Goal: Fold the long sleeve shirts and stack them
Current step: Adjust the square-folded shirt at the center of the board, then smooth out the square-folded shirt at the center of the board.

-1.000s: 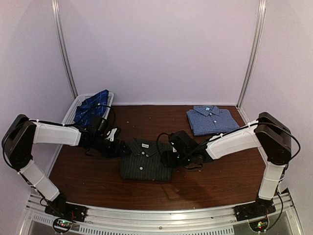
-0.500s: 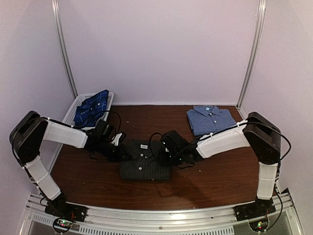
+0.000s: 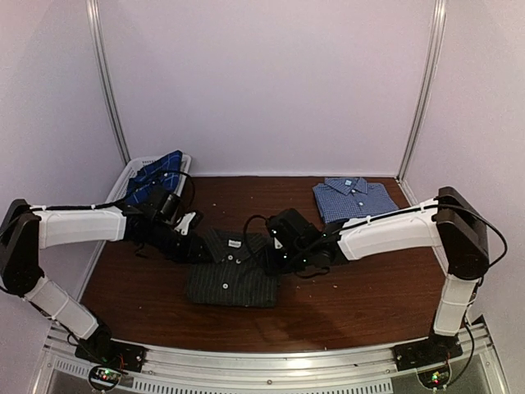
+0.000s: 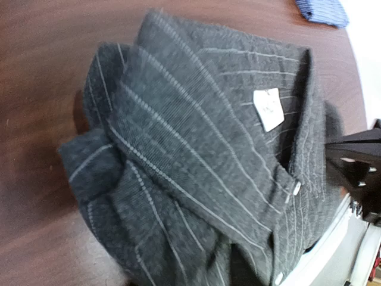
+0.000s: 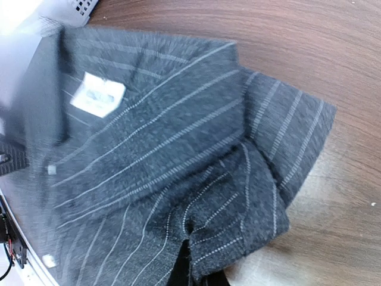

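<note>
Pale lilac walls (image 3: 271,82) w/ two metal uprights (image 3: 107,90); dark wood table (image 3: 361,287) below. Hard to see: both sets of fingertips are buried in cloth. The left wrist view shows the shirt's collar clearly, w/ a dark finger at the right edge. The right wrist view is blurred on its left side, w/ one dark finger (image 5: 178,271) poking out at the bottom edge. A white collar label (image 4: 266,108) shows, print unreadable.

The charcoal pinstripe shirt (image 3: 230,275) lies folded, collar to the far side, centre-near on the table, btwn the two arms. The left gripper (image 3: 194,246) is pinched onto its left shoulder corner. The right gripper (image 3: 273,253) is clamped tight on the right shoulder corner. Cloth is rucked up at both spots.

Bare wood runs all round that shirt: a strip to the near edge, more to the right. The blue check shirt (image 3: 354,199) sits folded far right, well apart.

A white mesh basket (image 3: 117,182) at far left holds the navy plaid shirt (image 3: 156,176), folded, its near part behind the left arm's wrist and cable.
</note>
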Robot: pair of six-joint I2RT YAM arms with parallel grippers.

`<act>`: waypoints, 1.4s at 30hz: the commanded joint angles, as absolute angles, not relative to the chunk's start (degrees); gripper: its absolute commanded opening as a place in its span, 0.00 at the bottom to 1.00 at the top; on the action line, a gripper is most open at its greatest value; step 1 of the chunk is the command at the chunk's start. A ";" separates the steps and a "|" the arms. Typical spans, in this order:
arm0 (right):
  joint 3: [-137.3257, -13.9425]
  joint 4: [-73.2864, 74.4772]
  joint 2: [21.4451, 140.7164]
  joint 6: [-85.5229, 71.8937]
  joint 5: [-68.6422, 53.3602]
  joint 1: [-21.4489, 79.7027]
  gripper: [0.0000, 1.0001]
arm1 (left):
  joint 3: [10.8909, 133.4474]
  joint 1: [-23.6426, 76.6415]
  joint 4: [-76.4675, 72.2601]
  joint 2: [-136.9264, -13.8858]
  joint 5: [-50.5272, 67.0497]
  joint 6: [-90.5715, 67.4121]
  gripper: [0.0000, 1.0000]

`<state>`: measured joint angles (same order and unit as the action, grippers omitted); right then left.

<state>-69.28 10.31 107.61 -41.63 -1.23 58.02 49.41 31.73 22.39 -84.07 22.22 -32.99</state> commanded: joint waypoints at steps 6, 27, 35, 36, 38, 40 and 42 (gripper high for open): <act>-60.25 10.74 103.96 -40.70 -0.36 53.81 0.29 | 53.16 30.85 25.92 -87.09 12.61 -30.47 0.64; -60.15 11.60 101.28 -45.76 1.79 66.62 0.25 | 49.86 31.49 11.25 -90.30 23.45 -36.56 0.11; -51.60 4.74 102.73 -49.67 0.16 67.39 0.24 | 49.39 29.48 8.30 -98.52 19.42 -36.21 0.09; -51.25 4.43 102.78 -49.78 0.13 67.52 0.24 | 49.44 29.43 8.46 -98.54 18.71 -36.22 0.09; -50.78 4.03 102.10 -50.15 0.17 67.79 0.24 | 49.87 29.31 9.69 -97.90 16.80 -36.21 0.10; -50.64 4.30 100.96 -50.34 0.61 68.13 0.24 | 50.31 29.22 11.00 -95.91 15.42 -36.06 0.13; -50.44 4.66 99.49 -50.49 1.19 68.43 0.24 | 50.62 28.96 12.66 -93.63 13.50 -35.93 0.19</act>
<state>-52.01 4.25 101.43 -49.17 0.69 67.44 49.71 29.93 11.70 -97.86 18.52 -36.14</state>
